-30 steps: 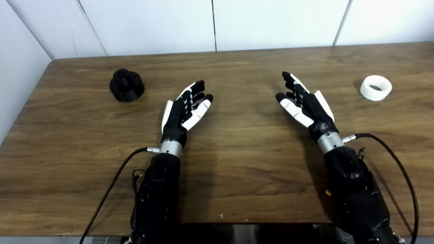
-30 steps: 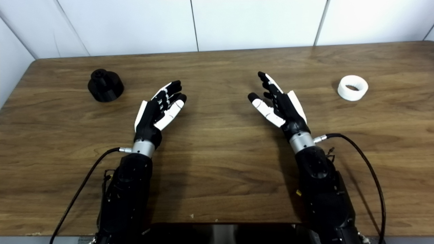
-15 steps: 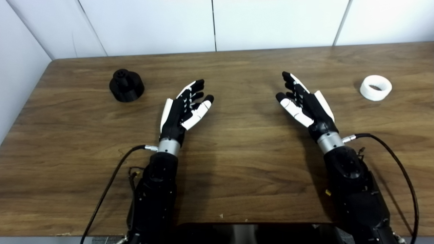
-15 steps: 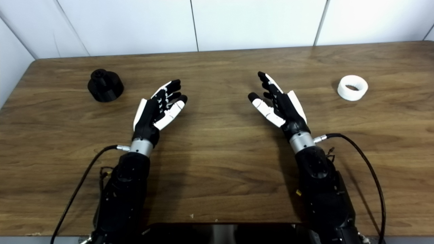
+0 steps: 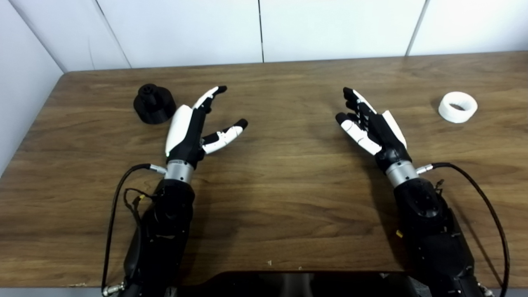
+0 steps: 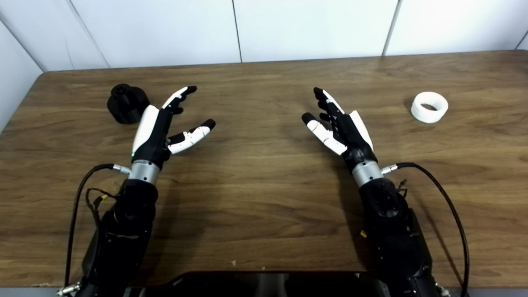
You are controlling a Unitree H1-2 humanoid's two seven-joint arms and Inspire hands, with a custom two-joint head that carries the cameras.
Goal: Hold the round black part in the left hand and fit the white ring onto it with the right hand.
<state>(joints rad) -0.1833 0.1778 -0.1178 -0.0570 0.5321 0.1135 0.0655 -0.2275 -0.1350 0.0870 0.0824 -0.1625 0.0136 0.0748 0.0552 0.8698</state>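
Observation:
The round black part (image 5: 153, 103), a squat cylinder with a small knob on top, stands on the wooden table (image 5: 288, 185) at the far left. My left hand (image 5: 194, 123) is open just to its right, back turned up, fingers stretched and thumb spread wide, holding nothing. The white ring (image 5: 457, 107) lies flat at the far right of the table. My right hand (image 5: 371, 123) is open in the middle right, palm facing inward, well to the left of the ring.
White wall panels (image 5: 260, 29) run behind the table's far edge. Black cables (image 5: 491, 214) loop from both wrists over the tabletop. A dark body edge (image 5: 305, 284) fills the bottom middle.
My left arm has swung left toward the black part, and the hand has rolled back-up with its thumb spread. The right hand has stayed in place.

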